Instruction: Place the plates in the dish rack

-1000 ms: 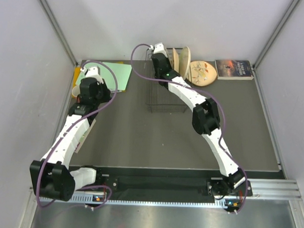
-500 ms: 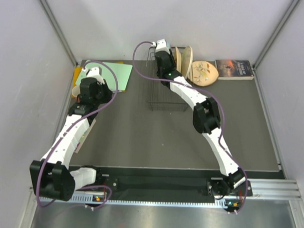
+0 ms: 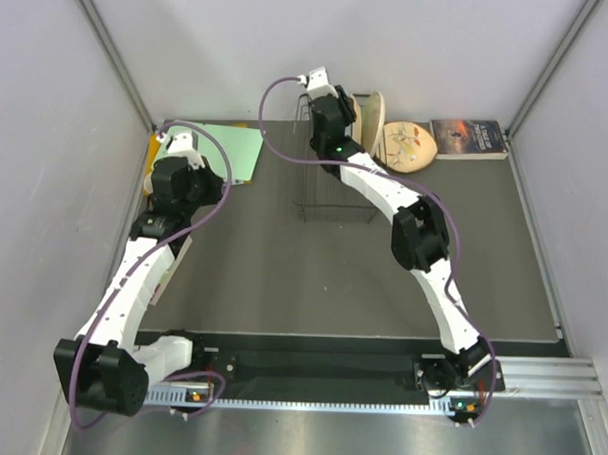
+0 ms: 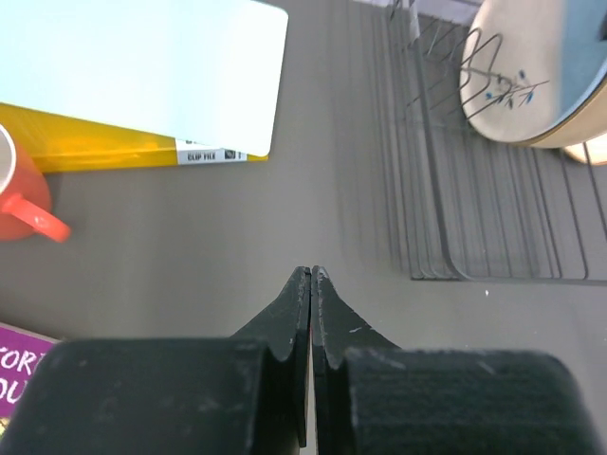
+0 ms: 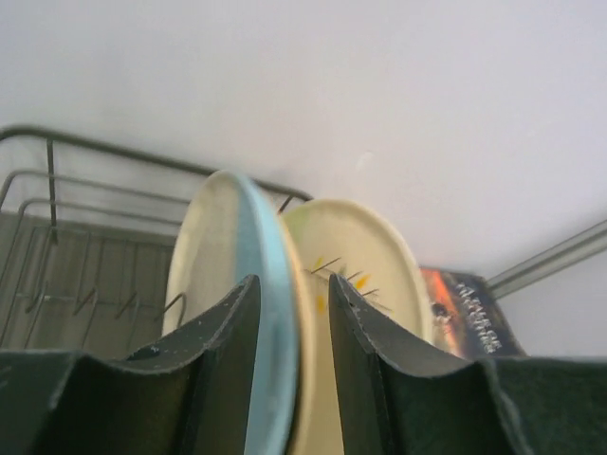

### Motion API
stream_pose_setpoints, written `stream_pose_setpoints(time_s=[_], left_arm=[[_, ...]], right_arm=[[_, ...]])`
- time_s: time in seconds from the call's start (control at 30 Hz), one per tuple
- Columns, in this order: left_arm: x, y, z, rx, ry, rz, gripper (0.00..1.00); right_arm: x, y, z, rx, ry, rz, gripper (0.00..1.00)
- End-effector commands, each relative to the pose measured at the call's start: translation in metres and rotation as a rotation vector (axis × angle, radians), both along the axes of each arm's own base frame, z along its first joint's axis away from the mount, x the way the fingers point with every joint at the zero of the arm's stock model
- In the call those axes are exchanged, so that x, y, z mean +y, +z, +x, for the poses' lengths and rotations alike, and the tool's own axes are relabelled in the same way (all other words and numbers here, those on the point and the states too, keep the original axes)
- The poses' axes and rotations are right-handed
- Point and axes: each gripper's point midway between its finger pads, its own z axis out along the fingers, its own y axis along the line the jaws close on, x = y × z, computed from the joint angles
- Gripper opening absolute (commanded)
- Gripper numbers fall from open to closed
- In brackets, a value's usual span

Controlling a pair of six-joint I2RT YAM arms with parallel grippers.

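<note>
The black wire dish rack (image 3: 330,203) stands at the back middle of the table. My right gripper (image 3: 327,97) is over its far end. In the right wrist view my right gripper (image 5: 289,280) is open, its jaws astride the rim of the upright light blue and white plate (image 5: 275,246), with a small gap at the right finger. A patterned plate (image 5: 360,256) stands just behind. Another patterned plate (image 3: 407,143) lies right of the rack. My left gripper (image 4: 311,270) is shut and empty, over bare table left of the rack (image 4: 474,218), where a patterned plate (image 4: 512,76) shows.
A green folder (image 3: 227,150) on a yellow one lies at the back left, with a red mug (image 4: 24,204) beside it. A dark book (image 3: 467,136) lies at the back right. White walls enclose the table on three sides.
My right gripper has shifted a little right and toward the back wall at the rack's far end. My left arm has risen slightly.
</note>
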Motion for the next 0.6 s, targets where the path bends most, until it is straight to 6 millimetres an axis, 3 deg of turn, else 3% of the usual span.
stream_pose_setpoints(time_s=[0.0, 0.1, 0.13, 0.17, 0.2, 0.27, 0.3, 0.33, 0.37, 0.4, 0.43, 0.53, 0.57], left_arm=[[0.004, 0.027, 0.001, -0.102, 0.008, 0.011, 0.02], [0.003, 0.038, -0.002, -0.143, -0.030, 0.064, 0.09], [0.001, 0.042, -0.004, -0.165, -0.068, 0.104, 0.16], [-0.010, 0.045, -0.008, -0.185, -0.150, 0.115, 0.22], [-0.019, 0.046, -0.011, -0.204, -0.216, 0.132, 0.22], [-0.032, 0.053, -0.015, -0.265, -0.333, 0.189, 0.20], [-0.049, 0.053, -0.024, -0.287, -0.439, 0.169, 0.20], [-0.056, 0.054, -0.025, -0.316, -0.495, 0.192, 0.20], [-0.066, 0.054, -0.029, -0.324, -0.554, 0.187, 0.18], [-0.076, 0.054, -0.031, -0.326, -0.616, 0.177, 0.03], [-0.085, 0.051, -0.033, -0.315, -0.648, 0.180, 0.00], [-0.091, 0.046, -0.020, -0.267, -0.656, 0.188, 0.00], [-0.089, 0.038, -0.018, -0.220, -0.651, 0.194, 0.00]], right_arm=[[-0.026, 0.192, -0.056, -0.370, -0.002, 0.124, 0.36], [-0.062, 0.232, -0.075, -0.416, -0.054, 0.159, 0.40], [-0.071, 0.230, -0.076, -0.392, -0.057, 0.164, 0.43], [-0.095, 0.235, -0.080, -0.380, -0.082, 0.157, 0.44], [-0.105, 0.234, -0.079, -0.363, -0.071, 0.152, 0.48], [-0.143, 0.217, -0.076, -0.243, -0.062, 0.062, 0.67], [-0.139, 0.210, -0.070, -0.195, 0.050, 0.020, 0.72], [-0.148, 0.187, -0.069, -0.090, 0.093, -0.031, 0.77], [-0.178, 0.170, -0.070, -0.033, 0.088, -0.072, 0.79], [-0.186, 0.160, -0.068, -0.001, 0.129, -0.124, 0.80], [-0.218, 0.149, -0.065, 0.033, 0.097, -0.147, 0.84], [-0.245, 0.101, -0.059, 0.181, 0.190, -0.209, 0.82], [-0.265, 0.080, -0.052, 0.240, 0.196, -0.216, 0.79]])
